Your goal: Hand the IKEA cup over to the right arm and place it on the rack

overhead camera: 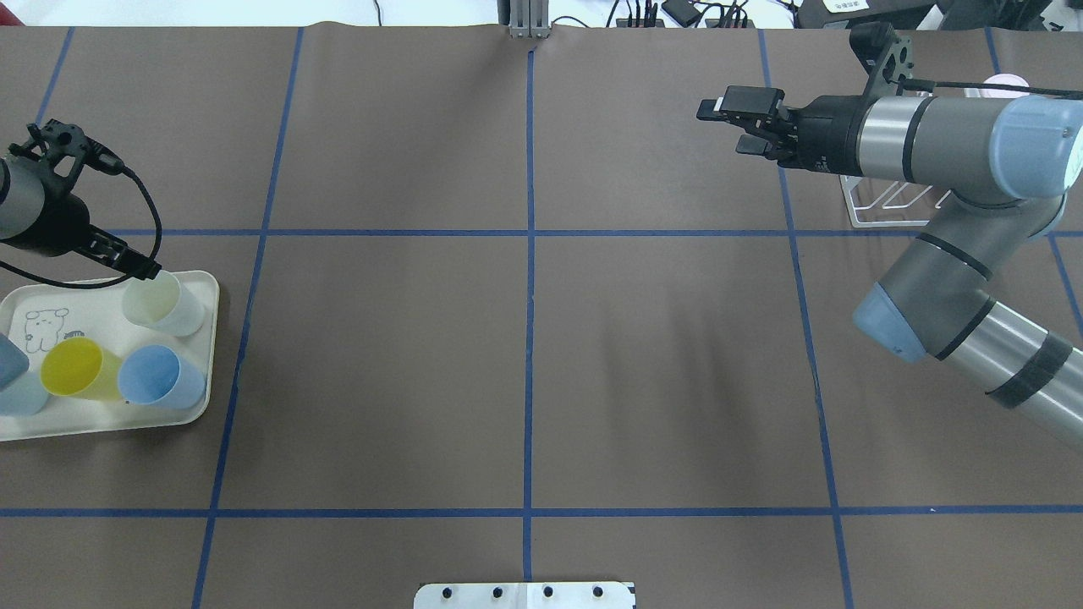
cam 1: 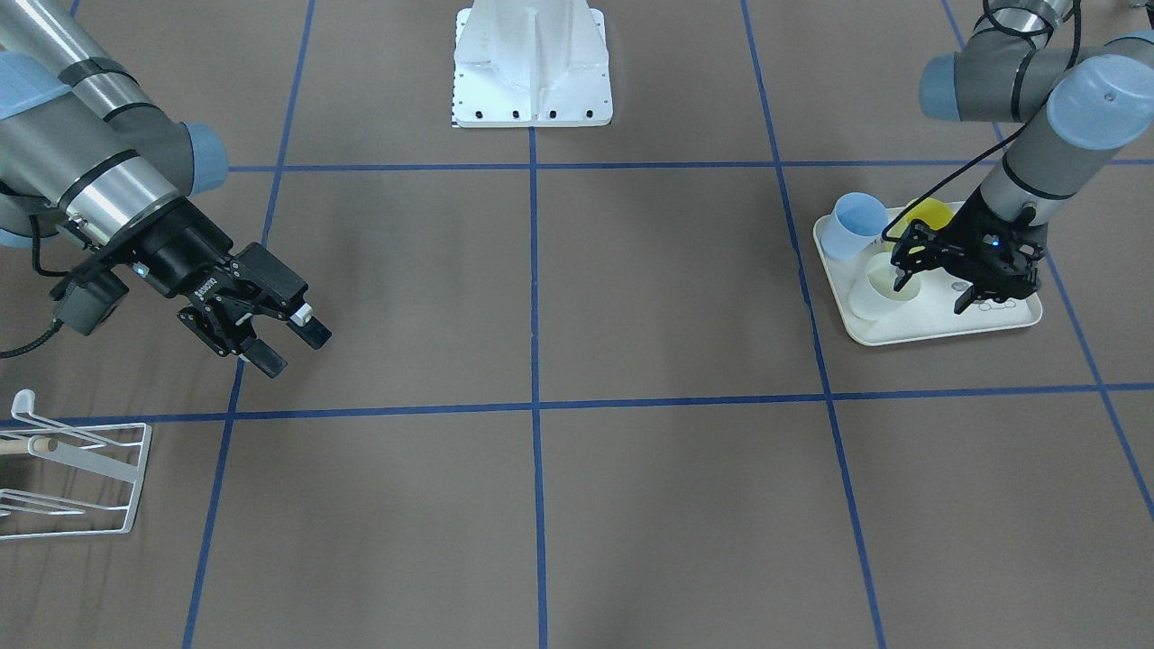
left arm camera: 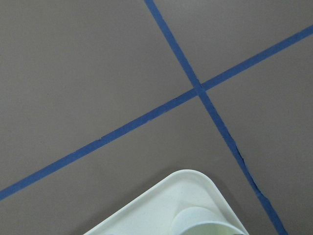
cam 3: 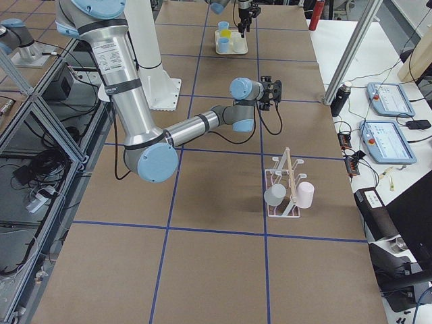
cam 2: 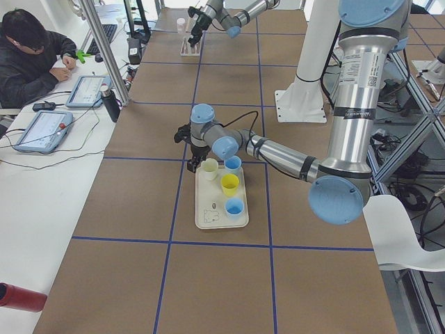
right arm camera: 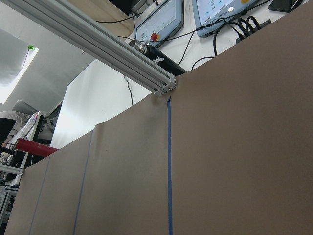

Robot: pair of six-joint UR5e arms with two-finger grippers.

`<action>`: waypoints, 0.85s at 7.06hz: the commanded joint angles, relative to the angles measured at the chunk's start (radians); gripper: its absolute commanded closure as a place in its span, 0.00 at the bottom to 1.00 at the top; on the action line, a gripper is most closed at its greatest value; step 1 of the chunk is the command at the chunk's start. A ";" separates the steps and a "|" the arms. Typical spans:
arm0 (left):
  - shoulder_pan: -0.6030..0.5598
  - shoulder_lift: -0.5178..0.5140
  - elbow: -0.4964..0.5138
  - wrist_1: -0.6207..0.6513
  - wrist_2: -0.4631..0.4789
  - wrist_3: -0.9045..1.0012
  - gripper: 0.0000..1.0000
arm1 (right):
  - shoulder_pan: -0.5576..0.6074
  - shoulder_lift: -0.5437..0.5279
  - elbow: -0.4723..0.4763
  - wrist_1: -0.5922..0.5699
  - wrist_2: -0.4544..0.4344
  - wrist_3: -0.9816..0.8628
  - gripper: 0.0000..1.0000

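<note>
A pale cream cup (cam 1: 876, 287) stands upright on the cream tray (cam 1: 1001, 317), with a yellow cup (cam 1: 929, 216) and a blue cup (cam 1: 855, 225) behind it. My left gripper (cam 1: 933, 287) is open and low over the tray, one finger at the cream cup's rim and the other outside it. I cannot tell whether it touches the cup. The overhead view shows the same cup (overhead camera: 162, 304). My right gripper (cam 1: 279, 347) is open and empty, hanging above the table near the white wire rack (cam 1: 77, 478).
The rack (cam 3: 287, 192) holds a grey cup (cam 3: 275, 196) and a pink cup (cam 3: 306, 194). The tray (overhead camera: 199, 355) also carries another light blue cup (overhead camera: 13, 385). The robot's white base (cam 1: 532, 68) stands at the table's middle edge. An operator (cam 2: 31, 59) sits beside the table.
</note>
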 commanded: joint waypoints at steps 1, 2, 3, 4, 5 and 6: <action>0.002 -0.006 0.004 0.000 0.001 0.000 0.18 | -0.002 0.000 -0.002 0.000 0.000 0.000 0.00; 0.004 -0.006 0.005 0.000 0.001 0.000 0.18 | -0.004 0.000 -0.005 0.002 0.001 0.000 0.00; 0.005 -0.003 0.005 0.000 0.003 0.000 0.18 | -0.005 -0.002 -0.005 0.000 0.000 0.000 0.00; 0.007 -0.002 0.013 0.000 0.003 0.000 0.18 | -0.005 -0.002 -0.007 0.000 0.000 0.000 0.00; 0.010 0.001 0.016 0.002 0.004 0.000 0.18 | -0.007 -0.002 -0.007 0.002 0.000 0.000 0.00; 0.011 0.001 0.025 0.002 0.004 0.000 0.18 | -0.007 -0.002 -0.005 0.002 0.001 0.000 0.00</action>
